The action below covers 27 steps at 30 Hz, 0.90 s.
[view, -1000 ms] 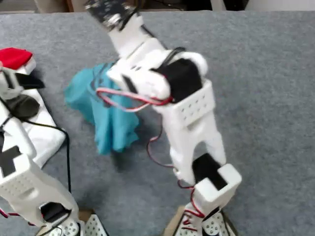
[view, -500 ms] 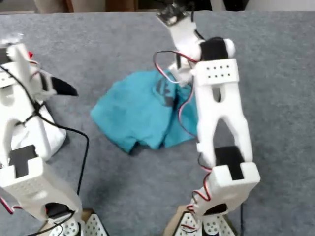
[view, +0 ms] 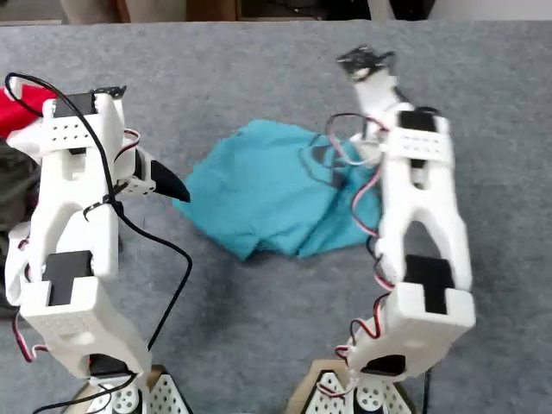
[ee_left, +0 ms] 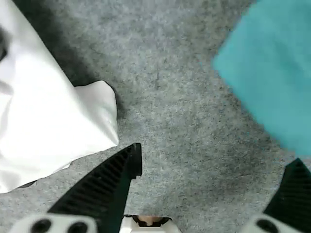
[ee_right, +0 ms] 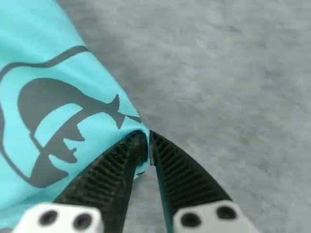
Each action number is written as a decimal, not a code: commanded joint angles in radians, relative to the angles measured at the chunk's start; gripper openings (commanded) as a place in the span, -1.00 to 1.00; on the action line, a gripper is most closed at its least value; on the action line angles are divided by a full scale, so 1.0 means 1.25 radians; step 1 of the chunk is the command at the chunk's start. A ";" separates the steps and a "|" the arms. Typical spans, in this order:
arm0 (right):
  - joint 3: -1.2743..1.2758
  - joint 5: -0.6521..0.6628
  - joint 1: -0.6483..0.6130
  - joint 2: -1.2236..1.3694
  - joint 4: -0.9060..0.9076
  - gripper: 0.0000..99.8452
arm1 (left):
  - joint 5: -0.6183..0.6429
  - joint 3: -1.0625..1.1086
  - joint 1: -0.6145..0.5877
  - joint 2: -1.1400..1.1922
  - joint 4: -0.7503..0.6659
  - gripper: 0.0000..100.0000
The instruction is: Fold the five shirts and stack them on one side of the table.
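A teal shirt [view: 267, 194] with a dark print lies crumpled in the middle of the grey table. My right gripper [view: 358, 145] stands at the shirt's right side, shut on its edge. In the right wrist view the right gripper [ee_right: 147, 138] pinches a fold of the teal shirt [ee_right: 53, 97] beside the print. My left gripper [view: 161, 178] hangs open just left of the shirt, holding nothing. The left gripper [ee_left: 209, 170] is over bare table in the left wrist view, between a white shirt [ee_left: 43, 116] and the teal shirt [ee_left: 272, 73].
A red garment [view: 13, 108] and a dark one [view: 9, 185] lie at the left edge of the table, partly behind the left arm. Bare grey table [view: 483, 103] stretches to the right and at the back.
The right arm has swung to the right, dragging the teal shirt with it, so the shirt now lies more spread out. The left arm has moved from the left pile toward the shirt.
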 commanded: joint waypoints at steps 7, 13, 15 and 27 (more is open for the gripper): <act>0.014 0.129 0.133 -0.052 -0.005 -0.73 | -0.016 0.000 -0.166 -0.045 0.000 -0.13; -0.034 0.131 0.131 -0.072 0.104 -0.27 | -0.042 -0.005 -0.216 -0.045 0.002 -0.13; -0.074 0.131 0.106 -0.101 0.171 -0.25 | -0.043 -0.006 -0.233 -0.046 0.006 -0.13; -0.258 0.026 -0.265 -0.176 0.366 -0.25 | -0.083 0.244 -0.244 -0.368 -0.047 -0.13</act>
